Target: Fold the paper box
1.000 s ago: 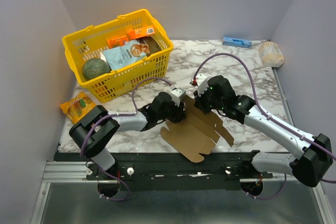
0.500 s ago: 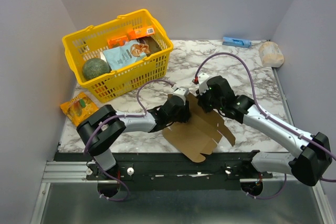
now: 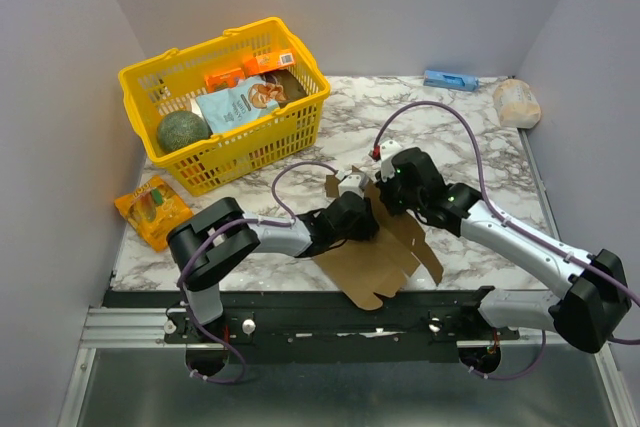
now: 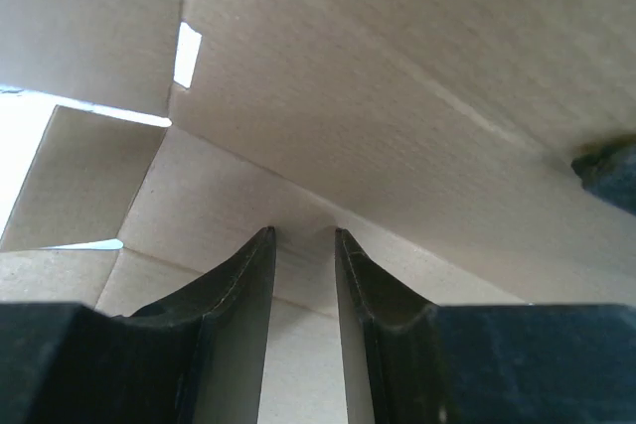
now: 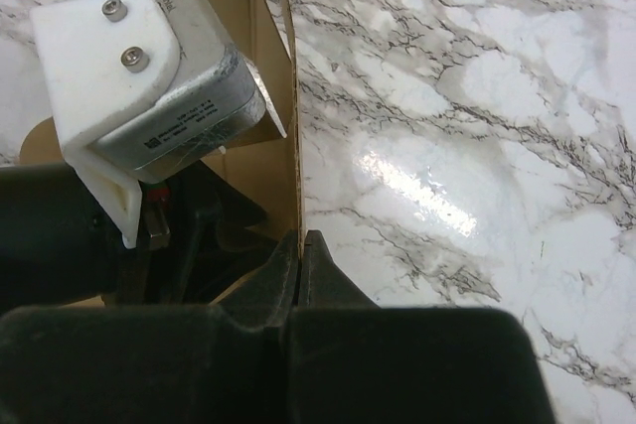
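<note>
The paper box [image 3: 378, 259] is a flat brown die-cut sheet at the table's front middle, with its far part lifted. My right gripper [image 3: 388, 190] is shut on the edge of a raised panel and holds it upright. The wrist view shows that thin cardboard edge [image 5: 284, 171] pinched at my right gripper [image 5: 299, 237]. My left gripper [image 3: 364, 221] reaches in under the raised part. In its wrist view the paper box [image 4: 397, 96] fills the frame. My left gripper [image 4: 303, 235] is open, tips against an inner crease, nothing between the fingers.
A yellow basket [image 3: 240, 152] with groceries stands at the back left. An orange packet [image 3: 152, 205] lies at the left edge. A small blue box [image 3: 450, 79] and a pale bag [image 3: 516, 102] sit at the back right. The left wrist's camera block [image 5: 149, 96] is close beside the held panel.
My left arm has slid right, pushing its gripper further in under the raised cardboard. The right gripper has kept its pinch and shifted slightly, and the sheet has moved a little with them.
</note>
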`<state>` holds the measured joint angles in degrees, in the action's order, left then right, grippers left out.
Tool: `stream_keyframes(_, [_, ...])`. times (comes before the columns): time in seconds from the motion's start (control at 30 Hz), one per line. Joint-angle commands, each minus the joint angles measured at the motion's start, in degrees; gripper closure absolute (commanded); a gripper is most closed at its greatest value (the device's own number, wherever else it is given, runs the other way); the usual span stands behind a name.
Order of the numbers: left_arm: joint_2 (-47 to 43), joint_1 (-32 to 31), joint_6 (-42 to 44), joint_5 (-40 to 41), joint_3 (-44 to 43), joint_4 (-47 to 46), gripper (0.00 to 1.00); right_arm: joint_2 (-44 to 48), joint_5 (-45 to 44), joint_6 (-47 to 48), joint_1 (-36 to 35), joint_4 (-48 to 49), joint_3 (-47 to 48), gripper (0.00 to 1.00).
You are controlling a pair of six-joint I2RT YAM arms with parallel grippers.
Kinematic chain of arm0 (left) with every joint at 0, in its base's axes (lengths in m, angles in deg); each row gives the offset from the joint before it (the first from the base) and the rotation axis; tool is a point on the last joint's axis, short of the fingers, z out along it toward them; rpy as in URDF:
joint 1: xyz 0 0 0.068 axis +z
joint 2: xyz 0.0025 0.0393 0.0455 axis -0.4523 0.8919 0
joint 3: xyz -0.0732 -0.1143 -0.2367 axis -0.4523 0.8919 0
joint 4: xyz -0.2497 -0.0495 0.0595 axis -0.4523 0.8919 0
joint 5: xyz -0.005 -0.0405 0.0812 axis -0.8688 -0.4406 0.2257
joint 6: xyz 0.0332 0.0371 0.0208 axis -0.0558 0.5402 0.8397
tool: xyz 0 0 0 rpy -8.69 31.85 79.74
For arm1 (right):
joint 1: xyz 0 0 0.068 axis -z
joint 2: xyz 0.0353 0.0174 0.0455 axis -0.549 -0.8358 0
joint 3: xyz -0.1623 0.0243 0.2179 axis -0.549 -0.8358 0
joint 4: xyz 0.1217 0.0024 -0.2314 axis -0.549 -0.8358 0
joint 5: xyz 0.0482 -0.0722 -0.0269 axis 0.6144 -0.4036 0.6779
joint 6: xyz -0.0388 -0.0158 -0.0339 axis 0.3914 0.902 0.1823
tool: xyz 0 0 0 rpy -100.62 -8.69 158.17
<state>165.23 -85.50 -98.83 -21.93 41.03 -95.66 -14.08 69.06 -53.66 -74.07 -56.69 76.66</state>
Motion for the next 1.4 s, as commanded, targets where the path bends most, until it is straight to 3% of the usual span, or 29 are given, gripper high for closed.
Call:
stream_keyframes(0.0, [2.6,-0.5,-3.1,-2.7,2.1,-0.5,0.6,0.5,-1.7,-1.2,0.0,2.8,-0.6,0.99])
stream_keyframes(0.17, [-4.2,-0.5,2.1,-1.9,4.7,-4.0,0.56,1.1,-2.2,-1.1,0.0,2.9,-0.8,0.99])
stream_keyframes(0.27, [-12.3,-0.4,8.9,-0.5,7.2,-3.6,0.43,1.8,-2.6,0.3,0.0,2.8,-0.7,0.99])
stream_keyframes(0.33, [-16.8,0.2,12.9,-0.4,9.3,-1.2,0.32,2.3,-1.7,2.6,0.1,3.0,-0.5,0.99])
stream_keyframes(0.43, [-25.1,2.4,16.7,-2.0,11.1,5.2,0.24,2.8,0.3,5.3,-0.1,3.1,0.0,0.99])
stream_keyframes(0.67, [-39.2,13.1,16.1,-5.7,9.7,19.1,0.15,2.8,5.1,11.7,-0.1,6.0,-0.1,0.99])
stream_keyframes(0.77, [-40.3,16.6,18.6,-8.4,6.9,19.5,0.11,3.6,4.7,13.9,-0.7,10.0,-2.0,0.99])
stream_keyframes(0.97, [-37.3,16.8,41.5,-18.4,0.5,19.9,0.09,2.0,9.0,16.5,-0.6,12.0,-0.8,0.99])
stream_keyframes(1.13, [-34.9,17.0,53.7,-16.1,-2.4,21.3,0.07,1.0,12.8,16.7,-0.5,10.6,0.2,0.99])
stream_keyframes(1.37, [-30.1,17.2,61.7,-15.5,-5.2,22.2,0.05,0.8,14.4,16.4,-0.6,10.5,0.0,0.99])
